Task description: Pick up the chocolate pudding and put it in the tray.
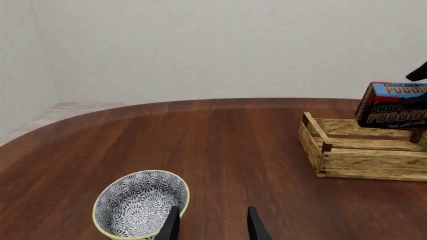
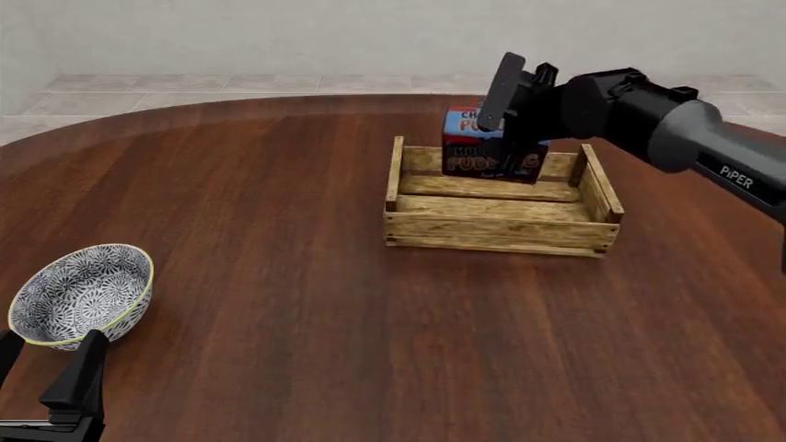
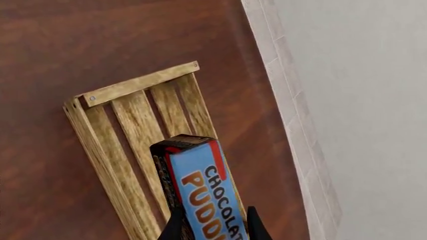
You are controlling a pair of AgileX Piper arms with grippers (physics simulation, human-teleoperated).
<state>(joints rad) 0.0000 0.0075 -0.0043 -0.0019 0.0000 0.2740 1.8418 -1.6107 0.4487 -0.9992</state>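
1. The right gripper point(image 2: 506, 152) is clamped on the chocolate pudding point(image 2: 473, 147), its dark fingers point(image 3: 179, 225) pressed against the carton's two sides, as the right wrist view shows.
2. The chocolate pudding hangs in the air over the far part of the tray point(image 2: 498, 230), tilted, with its blue band uppermost; in the left wrist view the carton point(image 1: 393, 105) sits clear above the slats, not resting on them.
3. The tray is a shallow crate of light wooden slats standing on the dark wooden table point(image 2: 307, 322), right of centre and toward the far side.
4. The right arm point(image 2: 651, 115) reaches in from the right, its grey link marked "PiPER".
5. The left gripper point(image 1: 213, 225) sits low at the near left corner with its fingers spread apart and nothing between them.
6. A round patterned bowl point(image 2: 80, 295) with a yellowish rim stands just beside the left gripper, at the near left, well apart from the tray.
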